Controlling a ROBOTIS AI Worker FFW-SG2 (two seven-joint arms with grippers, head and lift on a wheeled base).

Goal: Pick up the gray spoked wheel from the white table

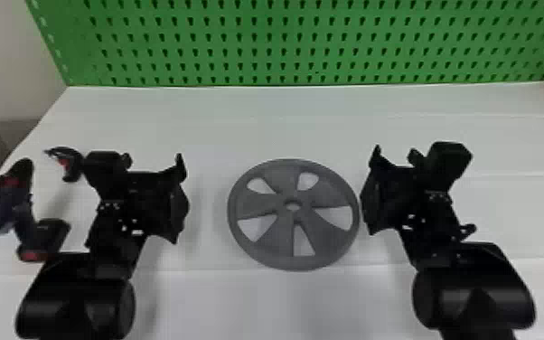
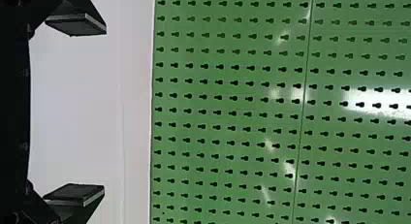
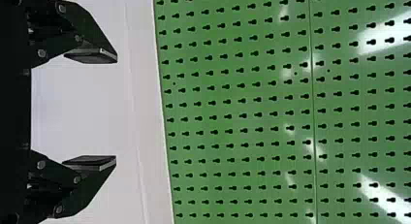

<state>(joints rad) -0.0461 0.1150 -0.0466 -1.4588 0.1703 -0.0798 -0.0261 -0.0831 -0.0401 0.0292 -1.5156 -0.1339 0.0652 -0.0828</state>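
Observation:
The gray spoked wheel [image 1: 255,206] lies flat on the white table [image 1: 293,122], in the middle of the head view. My left gripper [image 1: 156,196] is to the wheel's left, with a gap of table between them. On the other side, my right gripper [image 1: 391,196] stands close beside the wheel's right rim; whether they touch I cannot tell. In the left wrist view the left gripper [image 2: 104,109] is open, its two fingers wide apart with nothing between them. The right gripper [image 3: 116,109] is open and holds nothing in the right wrist view, its fingers somewhat closer together.
A black and red cordless drill [image 1: 7,199] lies at the table's left side, partly beside the left arm. Behind it, a smaller black tool with a red part [image 1: 68,165] is close to the left wrist. A green pegboard [image 1: 293,45] rises along the table's back edge.

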